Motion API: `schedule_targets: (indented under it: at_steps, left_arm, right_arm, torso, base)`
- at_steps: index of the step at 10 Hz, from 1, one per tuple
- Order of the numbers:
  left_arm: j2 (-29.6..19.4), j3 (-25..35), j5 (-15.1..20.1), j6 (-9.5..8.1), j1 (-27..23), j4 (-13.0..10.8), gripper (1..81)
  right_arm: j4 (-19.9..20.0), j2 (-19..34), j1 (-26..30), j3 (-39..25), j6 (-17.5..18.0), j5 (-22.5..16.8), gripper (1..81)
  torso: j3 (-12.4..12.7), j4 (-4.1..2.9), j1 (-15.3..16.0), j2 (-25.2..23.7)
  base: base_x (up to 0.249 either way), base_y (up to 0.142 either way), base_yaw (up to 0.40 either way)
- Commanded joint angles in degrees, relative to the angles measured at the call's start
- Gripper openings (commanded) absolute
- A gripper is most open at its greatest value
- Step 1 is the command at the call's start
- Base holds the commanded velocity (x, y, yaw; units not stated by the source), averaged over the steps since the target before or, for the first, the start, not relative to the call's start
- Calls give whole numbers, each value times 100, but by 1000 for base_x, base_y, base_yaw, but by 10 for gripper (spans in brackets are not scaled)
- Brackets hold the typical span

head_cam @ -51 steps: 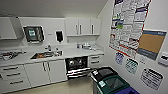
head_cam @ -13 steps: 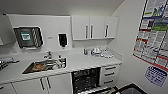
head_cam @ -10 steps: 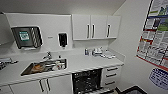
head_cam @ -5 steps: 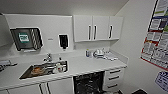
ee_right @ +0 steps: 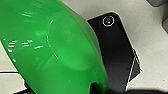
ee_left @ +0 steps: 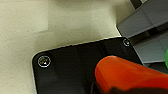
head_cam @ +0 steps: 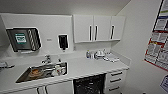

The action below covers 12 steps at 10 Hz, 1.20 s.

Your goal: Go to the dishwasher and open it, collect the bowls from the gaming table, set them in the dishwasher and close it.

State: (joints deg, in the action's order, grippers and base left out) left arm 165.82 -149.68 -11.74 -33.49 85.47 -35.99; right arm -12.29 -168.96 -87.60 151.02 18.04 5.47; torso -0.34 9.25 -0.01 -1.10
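Observation:
The dishwasher (head_cam: 88,85) stands open under the white counter, its dark inside with racks showing low in the head view. In the right wrist view a bright green bowl (ee_right: 50,47) hangs above the pale floor, with my right gripper (ee_right: 96,87) shut on its rim. My left gripper (ee_left: 98,87) is shut on an orange-red bowl (ee_left: 130,75), seen in the left wrist view over the same floor. The gaming table is out of view.
A steel sink (head_cam: 25,75) holding an orange-brown dish (head_cam: 35,72) lies left of the dishwasher, with white drawers (head_cam: 115,80) to its right. Small items (head_cam: 100,53) crowd the counter's back corner. A poster-covered wall (head_cam: 157,47) closes the right side. Grey parts of my body show near my left arm.
The camera has come closer to the counter and turned. The open dishwasher has slid to the lower middle of the picture, and the bins seen earlier at the right have left the head view.

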Motion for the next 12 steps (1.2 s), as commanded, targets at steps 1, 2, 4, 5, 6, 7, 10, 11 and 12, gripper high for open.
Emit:
schedule_targets:
  at_steps: [1, 2, 4, 5, 6, 7, 10, 11, 12]
  left_arm:
    - [-74, 8, 154, -17, -333, -14, 10]
    - [-66, 8, 154, -17, -333, -5, 10]
    - [-66, 8, 154, -17, -333, -5, 10]
    - [-66, 8, 154, -17, -333, -5, 10]
    - [-66, 8, 154, -17, -333, -5, 10]
    - [-66, 8, 154, -17, -333, -5, 10]
    - [-75, 8, 154, -17, -333, 4, 10]
    - [-75, 8, 154, -17, -333, 4, 10]
    - [-66, 8, 154, -17, -333, 4, 10]
  right_arm:
    - [-72, 27, 291, -30, -12, -240, 10]
    - [-72, 27, 283, -30, -20, -240, 10]
    - [-72, 27, 282, -30, -20, -240, 10]
    - [-72, 27, 283, -30, -20, -240, 10]
    - [-72, 27, 283, -30, -12, -240, 10]
    - [-72, 27, 291, -30, -20, -240, 10]
    - [-72, 27, 291, -30, -20, -240, 10]
    - [-72, 27, 291, -30, -20, -240, 10]
    - [-72, 27, 282, -30, -20, -240, 10]
  torso:
    - [0, 0, 1, 0]
    - [0, 0, 1, 0]
    - [0, 0, 1, 0]
    - [0, 0, 1, 0]
    - [0, 0, 1, 0]
    - [0, 0, 1, 0]
    - [0, 0, 1, 0]
    - [0, 0, 1, 0]
    - [0, 0, 1, 0]
  base:
    - [152, 0, 0]
    - [152, 0, 0]
    - [151, 0, 0]
    - [152, 0, 0]
    - [152, 0, 0]
    - [152, 0, 0]
    - [149, 0, 0]
    - [136, 0, 0]
    - [111, 0, 0]
